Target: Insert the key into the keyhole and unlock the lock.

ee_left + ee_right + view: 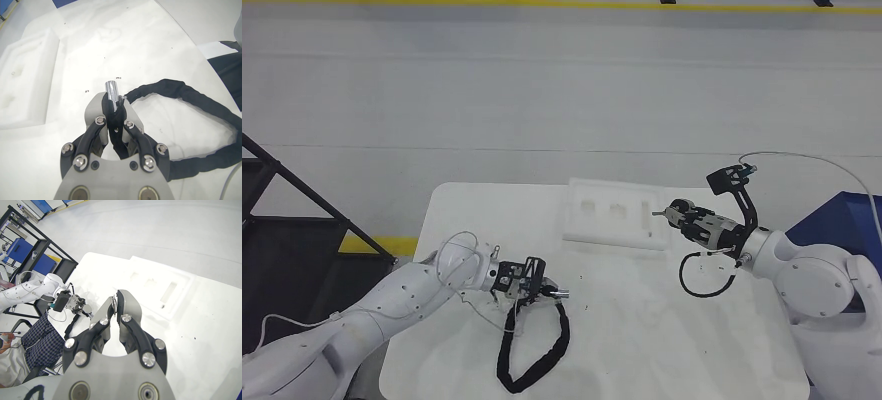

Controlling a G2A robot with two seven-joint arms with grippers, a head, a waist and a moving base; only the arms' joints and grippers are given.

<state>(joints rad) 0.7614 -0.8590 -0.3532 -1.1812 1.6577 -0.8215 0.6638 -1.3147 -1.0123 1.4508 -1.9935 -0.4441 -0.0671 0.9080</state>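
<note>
A: What's the biggest thing there?
B: The white table. A white foam tray lies at its far edge, with three shallow pockets cut into it.
A: And the lock?
B: It's a cable lock in a black sleeve, looped on the table at the near left, well apart from the tray. One end is up in the left gripper, whose fingers are clamped on the black sleeve. A shiny metal cylinder sticks out past the fingertips, pointing to the robot's right.
A: The other arm?
B: The right gripper is by the tray's right end. Its fingers are pinched to a narrow gap on the key. It's a thin flat metal piece seen edge-on, so I'd say key, though its blade is hard to make out.
A: Do the key and cylinder touch?
B: No, they are well apart.
</note>
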